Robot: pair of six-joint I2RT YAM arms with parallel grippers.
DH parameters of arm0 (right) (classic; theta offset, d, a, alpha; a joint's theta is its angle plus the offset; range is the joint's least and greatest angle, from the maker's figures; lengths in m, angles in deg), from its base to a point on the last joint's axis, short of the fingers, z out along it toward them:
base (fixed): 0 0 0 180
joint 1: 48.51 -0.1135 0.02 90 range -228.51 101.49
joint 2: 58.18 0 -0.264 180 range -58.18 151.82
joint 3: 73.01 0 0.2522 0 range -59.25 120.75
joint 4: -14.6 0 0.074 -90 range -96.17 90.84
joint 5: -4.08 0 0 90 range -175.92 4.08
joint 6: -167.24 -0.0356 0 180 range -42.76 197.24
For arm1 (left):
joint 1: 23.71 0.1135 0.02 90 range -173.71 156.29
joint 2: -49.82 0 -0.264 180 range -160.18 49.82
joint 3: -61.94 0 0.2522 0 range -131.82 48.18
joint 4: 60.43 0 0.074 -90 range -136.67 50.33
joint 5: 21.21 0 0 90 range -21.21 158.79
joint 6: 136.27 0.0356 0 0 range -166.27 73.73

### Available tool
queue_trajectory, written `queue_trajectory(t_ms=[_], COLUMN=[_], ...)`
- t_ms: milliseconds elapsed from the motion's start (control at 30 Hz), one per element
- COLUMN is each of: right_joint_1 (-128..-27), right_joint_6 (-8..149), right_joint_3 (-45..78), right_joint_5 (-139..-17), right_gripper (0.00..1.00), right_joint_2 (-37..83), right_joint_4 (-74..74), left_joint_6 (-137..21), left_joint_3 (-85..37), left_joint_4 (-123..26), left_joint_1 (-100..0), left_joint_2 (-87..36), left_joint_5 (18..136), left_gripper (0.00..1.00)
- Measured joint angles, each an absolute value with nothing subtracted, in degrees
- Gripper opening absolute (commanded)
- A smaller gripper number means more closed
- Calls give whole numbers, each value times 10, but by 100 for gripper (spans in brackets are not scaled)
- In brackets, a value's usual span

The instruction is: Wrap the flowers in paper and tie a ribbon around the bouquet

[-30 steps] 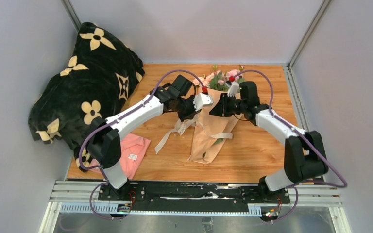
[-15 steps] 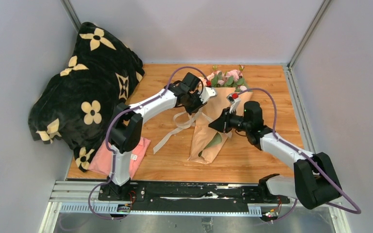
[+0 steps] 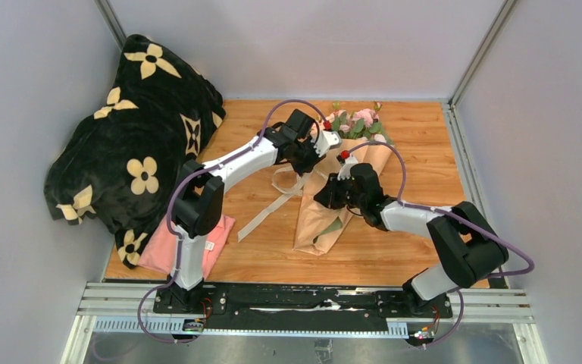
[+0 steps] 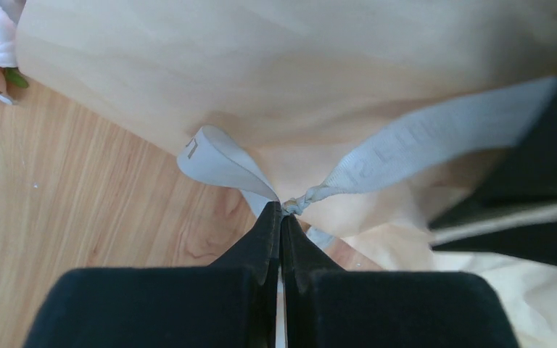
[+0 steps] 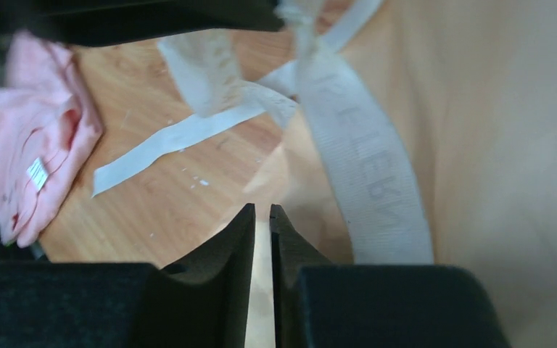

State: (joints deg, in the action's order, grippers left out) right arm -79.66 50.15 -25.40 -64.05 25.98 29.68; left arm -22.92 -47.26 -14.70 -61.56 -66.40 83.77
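Tension counts: with the left tool [image 4: 281, 214] pinched shut on the ribbon [image 4: 435, 138] against the bouquet [image 3: 314, 221] on the tabletop [image 3: 273, 252], we should close the right tool [image 5: 261, 214], barely open and empty, on the length crossing the paper [image 5: 493, 145].

Stems of the pink and cream roses [image 3: 356, 120] are hidden inside the peach-orange paper cone [image 3: 314, 220]. Lettering on the cream-beige ribbon [image 4: 435, 138] is blurred, unread. The small pink cloth [image 3: 216, 227] is partly covered by the left arm [image 3: 197, 208]. No paper is pinched in the right gripper [image 5: 261, 210].
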Motion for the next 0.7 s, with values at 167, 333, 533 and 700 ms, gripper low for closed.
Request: queue_trajectory(t_ms=[167,333,533,700], right_joint_1=[-797,-794,-787,-784], right_joint_6=[479,455,447,450], right_joint_3=[-250,-251,-254,-261], right_joint_5=[-703,-732,-740,-751], right_gripper=[31,40,49,50], right_joint_2=[298,321,322,322], right_joint_4=[308,357,442,474], left_joint_6=[-241,-259,-262,-261], left_joint_3=[-463,-462,-462,-462], left_joint_4=[-140,-135,-125,-104], left_joint_1=[-616,-616,-618,-620], left_joint_2=[-636,-596,-579,-579], left_joint_5=[868,909,952,976], left_gripper=[0,0,0,0])
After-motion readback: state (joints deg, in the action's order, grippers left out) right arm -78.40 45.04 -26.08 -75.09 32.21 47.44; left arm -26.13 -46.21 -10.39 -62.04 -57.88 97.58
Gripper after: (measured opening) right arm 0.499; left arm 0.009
